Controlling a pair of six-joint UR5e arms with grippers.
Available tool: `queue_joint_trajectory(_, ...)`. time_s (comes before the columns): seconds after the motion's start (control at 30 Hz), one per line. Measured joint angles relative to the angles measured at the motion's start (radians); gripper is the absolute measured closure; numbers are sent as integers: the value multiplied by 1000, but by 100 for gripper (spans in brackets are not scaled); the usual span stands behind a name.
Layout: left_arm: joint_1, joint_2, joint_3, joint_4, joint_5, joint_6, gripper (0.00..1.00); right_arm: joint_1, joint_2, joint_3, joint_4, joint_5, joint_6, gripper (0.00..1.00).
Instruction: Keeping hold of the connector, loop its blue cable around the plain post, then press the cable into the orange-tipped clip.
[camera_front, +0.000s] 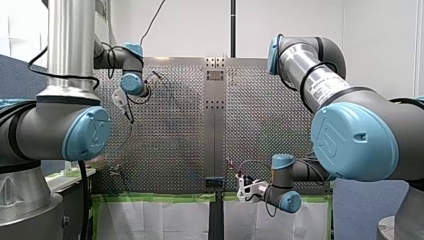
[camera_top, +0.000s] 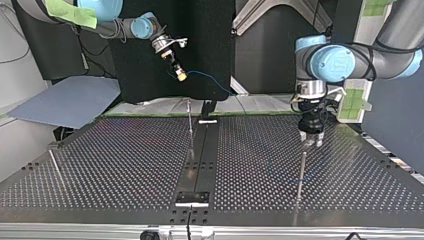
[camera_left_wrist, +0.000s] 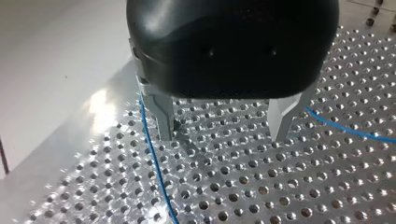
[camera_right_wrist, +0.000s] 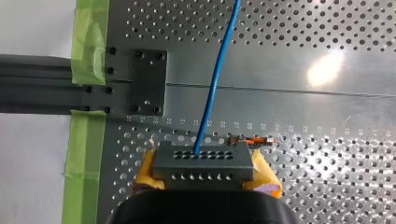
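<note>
In the right wrist view my right gripper (camera_right_wrist: 204, 179) has its yellow pads shut on a grey connector block (camera_right_wrist: 203, 161). The blue cable (camera_right_wrist: 217, 79) runs from the block out over the table. Just ahead of the block is the orange-tipped clip (camera_right_wrist: 254, 139). In the top view this gripper (camera_top: 176, 69) hangs high at the left. My left gripper (camera_top: 311, 137) points down just over the plain post (camera_top: 302, 172). The left wrist view shows its metal fingers (camera_left_wrist: 163, 116) open with nothing between them. The blue cable (camera_left_wrist: 154, 163) lies on the plate outside both fingers.
A dark centre strip (camera_top: 202, 150) splits the perforated table (camera_top: 125, 165). A thin upright post (camera_top: 190, 125) stands by the strip, and another rod (camera_top: 55, 167) leans at the top view's left. Green tape (camera_right_wrist: 84, 140) lines the table's edge by the right gripper.
</note>
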Motion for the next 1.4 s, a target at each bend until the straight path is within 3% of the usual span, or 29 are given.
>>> queue_joint_trajectory(0.23,7,70,-68,-61,-44,49,0,0,0,-1,1,4,14,100)
queue_joint_trajectory(0.37,8,106,-69,-97,-55,84,0,0,0,-3,6,6,26,100)
queue_joint_trajectory(0.7,10,204,20,-194,-78,182,0,1,0,-11,23,15,45,100)
queue_joint_trajectory(1.0,6,277,104,-278,-80,265,0,4,0,-12,28,15,49,100)
queue_joint_trajectory(1.17,2,282,147,-321,-50,309,0,7,0,-16,31,15,50,100)
queue_joint_trajectory(1.4,-11,243,220,-395,11,382,0,11,0,-18,34,17,51,100)
